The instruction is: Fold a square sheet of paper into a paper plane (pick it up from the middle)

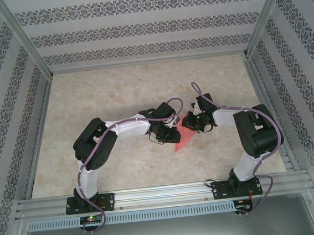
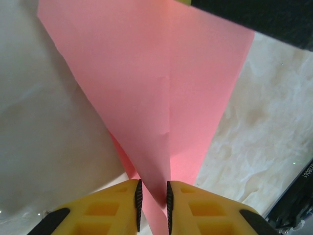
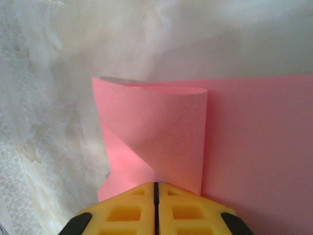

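The bench [image 1: 116, 99] has a pale, marbled beige top. Floral-striped walls [image 1: 137, 25] rise behind it and on either side. A ribbed aluminium rail [image 1: 164, 193] runs along its near edge, with slanted metal posts [image 1: 23, 38] at its far corners.

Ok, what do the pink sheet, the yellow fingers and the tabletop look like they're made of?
The pink sheet looks like thin matte paper: it holds sharp creases and curls softly. The yellow fingers are probably moulded plastic, smooth with recessed pockets; their ribbed black pads look rubbery. The tabletop shows matte beige marble-look veining, possibly printed laminate or vinyl rather than stone.
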Available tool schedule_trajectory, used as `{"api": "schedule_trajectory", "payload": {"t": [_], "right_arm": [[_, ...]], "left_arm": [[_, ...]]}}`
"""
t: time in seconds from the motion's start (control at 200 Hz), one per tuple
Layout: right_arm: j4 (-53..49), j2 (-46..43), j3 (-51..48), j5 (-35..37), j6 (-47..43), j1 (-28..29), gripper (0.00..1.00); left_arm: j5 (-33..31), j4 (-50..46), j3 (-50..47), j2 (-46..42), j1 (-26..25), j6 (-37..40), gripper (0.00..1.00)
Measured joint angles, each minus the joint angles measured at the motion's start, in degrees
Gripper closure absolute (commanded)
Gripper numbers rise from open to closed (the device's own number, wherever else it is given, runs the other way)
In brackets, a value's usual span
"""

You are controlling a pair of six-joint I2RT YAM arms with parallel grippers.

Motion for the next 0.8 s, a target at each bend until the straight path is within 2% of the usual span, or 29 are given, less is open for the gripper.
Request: {"api": "schedule_trajectory", "payload": {"t": [0.799], "right_arm": [[0.13,-0.79,-0.76,0.0,0.02,-0.37,0.93]], "left_arm": [[-1.51,-2.75,1.81,2.69,0.02,2.36,0.82]]}}
